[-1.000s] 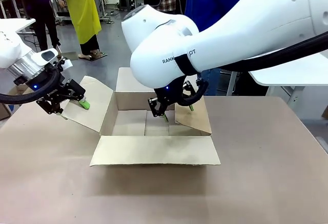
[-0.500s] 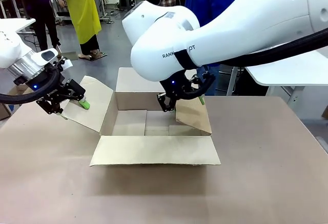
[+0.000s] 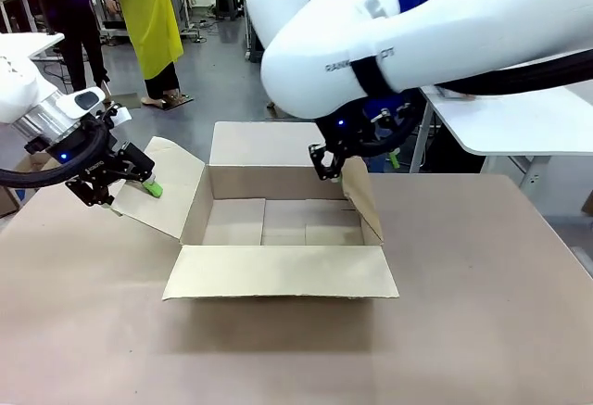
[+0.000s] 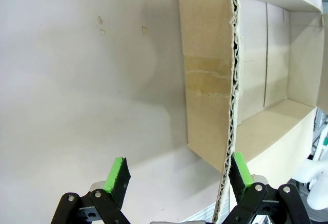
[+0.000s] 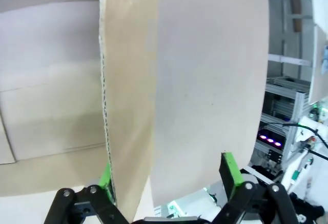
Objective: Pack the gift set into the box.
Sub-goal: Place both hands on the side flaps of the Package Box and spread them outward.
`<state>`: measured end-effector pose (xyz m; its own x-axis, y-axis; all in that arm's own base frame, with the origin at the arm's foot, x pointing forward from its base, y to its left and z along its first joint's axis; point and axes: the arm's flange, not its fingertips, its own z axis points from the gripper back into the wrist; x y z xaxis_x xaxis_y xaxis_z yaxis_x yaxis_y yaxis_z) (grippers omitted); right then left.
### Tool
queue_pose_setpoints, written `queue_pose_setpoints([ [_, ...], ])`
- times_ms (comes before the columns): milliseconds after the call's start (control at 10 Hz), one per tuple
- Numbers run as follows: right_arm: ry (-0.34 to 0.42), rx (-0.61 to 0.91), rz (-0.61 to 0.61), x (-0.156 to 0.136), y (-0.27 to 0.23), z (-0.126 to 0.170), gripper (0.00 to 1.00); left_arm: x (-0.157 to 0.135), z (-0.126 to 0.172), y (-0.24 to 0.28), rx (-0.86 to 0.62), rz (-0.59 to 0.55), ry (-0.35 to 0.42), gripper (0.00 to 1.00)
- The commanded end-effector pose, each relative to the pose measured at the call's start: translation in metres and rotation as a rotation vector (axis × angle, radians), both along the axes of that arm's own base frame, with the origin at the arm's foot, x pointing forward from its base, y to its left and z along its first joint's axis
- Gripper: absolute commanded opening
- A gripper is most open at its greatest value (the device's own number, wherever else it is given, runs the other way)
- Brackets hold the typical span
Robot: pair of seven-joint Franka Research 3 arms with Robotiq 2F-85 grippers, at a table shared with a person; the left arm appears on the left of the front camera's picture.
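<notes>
Standing in the middle of the table: the box, a plain corrugated carton with its top open and four flaps out. Straddling the left flap: the left gripper, jaws spread wide, cardboard edge just beside one green pad. Straddling the upturned right flap: the right gripper, jaws likewise apart, possibly touching on one side.

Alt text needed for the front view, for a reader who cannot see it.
A large brown cardboard box sits open on the table, between two white robot arms. The left gripper is at the outer edge of the splayed left flap; the right gripper is at the top of the right flap, which stands raised.
</notes>
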<state>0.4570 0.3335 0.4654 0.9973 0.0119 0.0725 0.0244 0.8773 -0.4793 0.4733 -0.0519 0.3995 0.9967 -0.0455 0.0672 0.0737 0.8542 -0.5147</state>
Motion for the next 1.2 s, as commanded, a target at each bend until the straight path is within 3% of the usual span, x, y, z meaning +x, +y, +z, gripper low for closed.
queue_pose_setpoints([
  [0,-0.007,0.066,-0.019,-0.014,-0.041,-0.006,1.0,-0.003,0.0,0.0,0.021,0.009,0.001,1.0],
  [700,-0.052,0.527,-0.066,-0.031,-0.163,-0.053,1.0,-0.003,0.0,0.0,0.021,0.009,0.001,1.0],
  [800,-0.029,0.325,-0.084,-0.023,-0.131,-0.034,1.0,-0.003,0.0,0.0,0.021,0.009,0.001,1.0],
  [1100,-0.029,0.325,-0.084,-0.023,-0.131,-0.034,1.0,-0.003,0.0,0.0,0.021,0.009,0.001,1.0],
])
